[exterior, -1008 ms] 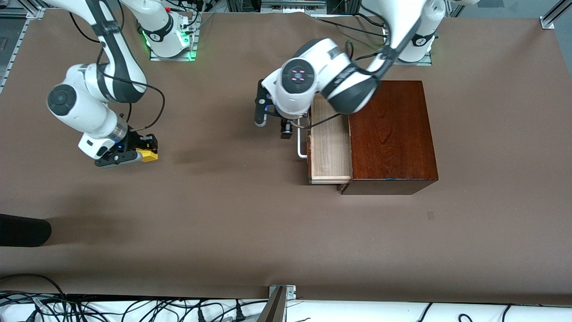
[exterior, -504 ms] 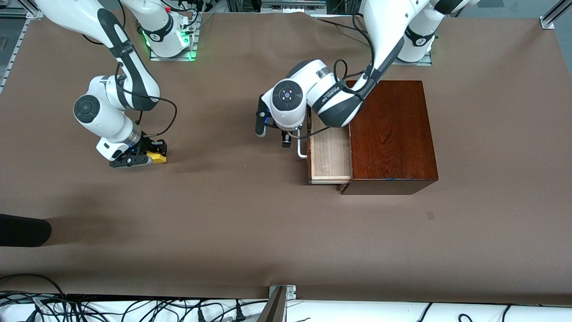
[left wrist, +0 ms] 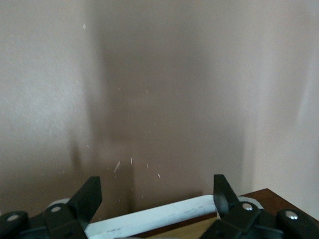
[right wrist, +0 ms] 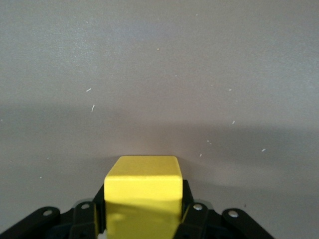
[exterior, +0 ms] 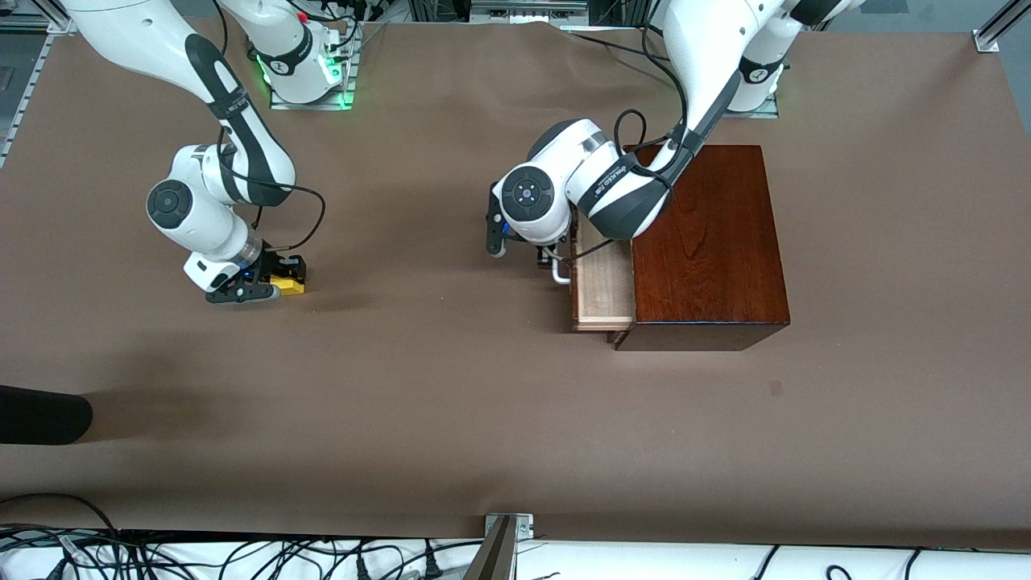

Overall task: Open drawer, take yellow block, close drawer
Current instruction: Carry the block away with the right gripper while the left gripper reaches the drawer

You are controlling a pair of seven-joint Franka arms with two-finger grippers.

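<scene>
The drawer point(exterior: 602, 288) of the dark reddish-brown wooden box point(exterior: 709, 242) stands partly open and its pale wood inside shows. My left gripper point(exterior: 552, 259) is at the drawer's white handle point(exterior: 559, 275). In the left wrist view the left gripper point(left wrist: 155, 195) is open, with the white handle point(left wrist: 154, 220) lying across between its black fingers point(left wrist: 89, 196). My right gripper point(exterior: 282, 282) is shut on the yellow block point(exterior: 289, 285), low over the table toward the right arm's end. In the right wrist view the right gripper point(right wrist: 143, 214) clamps the yellow block point(right wrist: 143, 191).
A dark rounded object point(exterior: 40, 415) lies at the table's edge near the front camera, toward the right arm's end. A metal bracket point(exterior: 507, 525) and cables run along that front edge. Brown table point(exterior: 435, 379) lies between the two grippers.
The drawer has slid farther into the box with my left gripper against its handle. My right gripper has carried the yellow block lower and a little toward the table's middle.
</scene>
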